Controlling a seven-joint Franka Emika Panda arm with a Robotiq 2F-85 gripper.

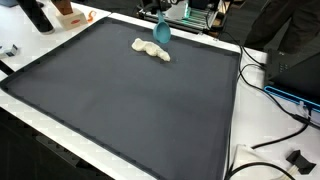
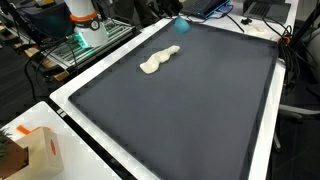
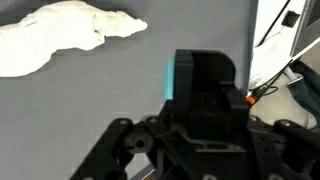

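Observation:
In the wrist view my gripper (image 3: 205, 85) shows as one black block, its fingers (image 3: 215, 75) half open high over the dark grey mat (image 3: 90, 120). A sliver of a teal object (image 3: 170, 78) shows at the block's left edge, seemingly held. The teal object shows in both exterior views (image 1: 161, 33) (image 2: 182, 25) near the mat's far edge. A cream cloth lump (image 3: 65, 35) lies on the mat beside it, also in both exterior views (image 1: 152, 48) (image 2: 158, 60). The cloth is apart from the gripper.
The mat (image 1: 130, 110) sits on a white table (image 1: 240, 150). Its edge (image 3: 252, 60) runs close to the right of the gripper, with cables (image 3: 285, 60) beyond. A cardboard box (image 2: 40, 150) and cables (image 1: 275, 140) lie off the mat.

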